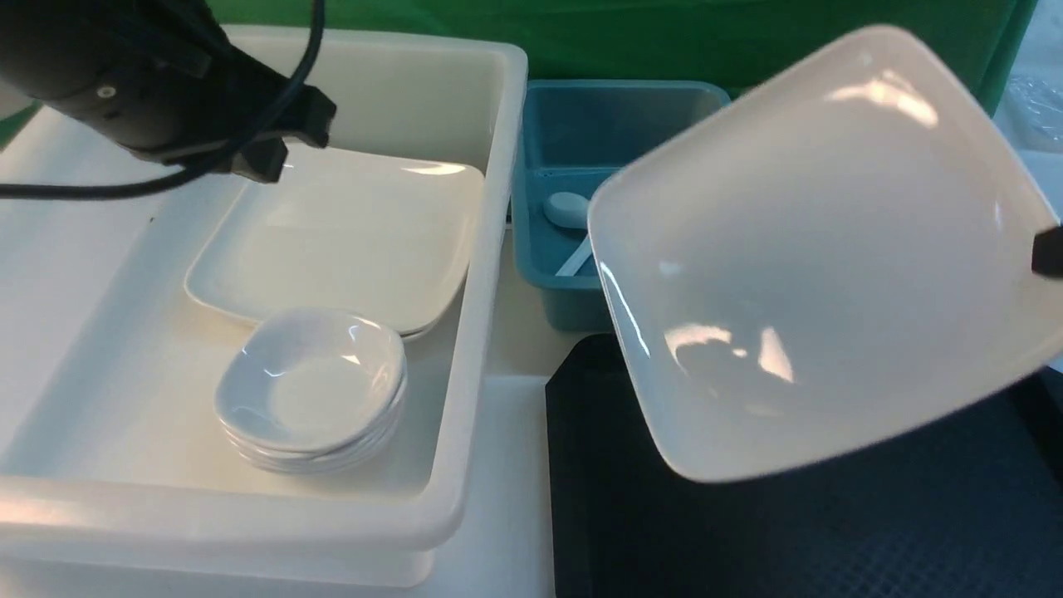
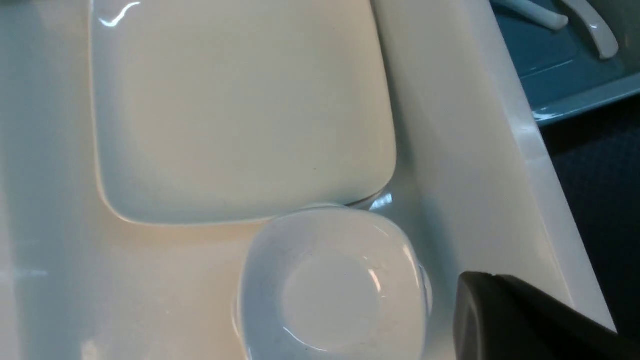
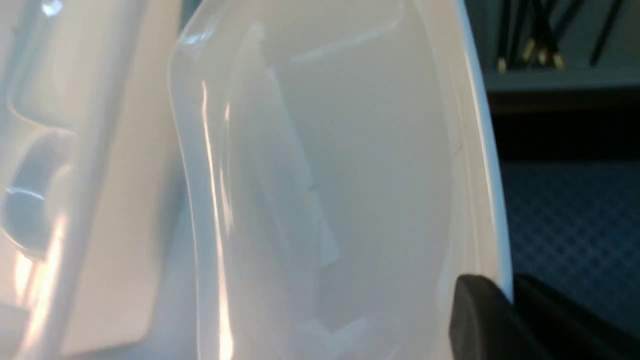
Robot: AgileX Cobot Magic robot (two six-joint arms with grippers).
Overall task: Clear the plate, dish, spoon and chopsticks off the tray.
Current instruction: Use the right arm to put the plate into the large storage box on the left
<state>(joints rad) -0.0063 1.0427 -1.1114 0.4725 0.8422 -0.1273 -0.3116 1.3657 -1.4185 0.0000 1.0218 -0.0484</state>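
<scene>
Nearest, the black tray [image 1: 747,531] is seen with its crosshatched surface bare where it shows. Above it the plate [image 1: 814,249] is held clear of the surface, tilted steeply so that its glossy face is turned towards the front camera. It is pinched at one rim by the right gripper [image 3: 507,305], one dark finger being pressed against each face of the upturned edge.

The plate is judged stiff, fairly heavy for a one-sided hold, slippery from its glaze, and liable to chip or shatter if dropped. A deep bite on the rim is advised, and a slow, level carry, since the weight hangs well out from the fingers.

Further off to the left, a white tub [image 1: 490,249] is seen holding a stack of small dishes [image 1: 311,390] in front and a pile of like plates [image 1: 349,232] behind, the two stacks touching. The left gripper [image 1: 274,154] hangs above that pile. Only one finger is shown in the left wrist view, but the gripper is closed.

Beyond the tray, white spoons [image 1: 567,209] lie in a blue tub [image 1: 531,166]. Farthest, black chopsticks [image 3: 530,50] with gold bands are glimpsed in the right wrist view.
</scene>
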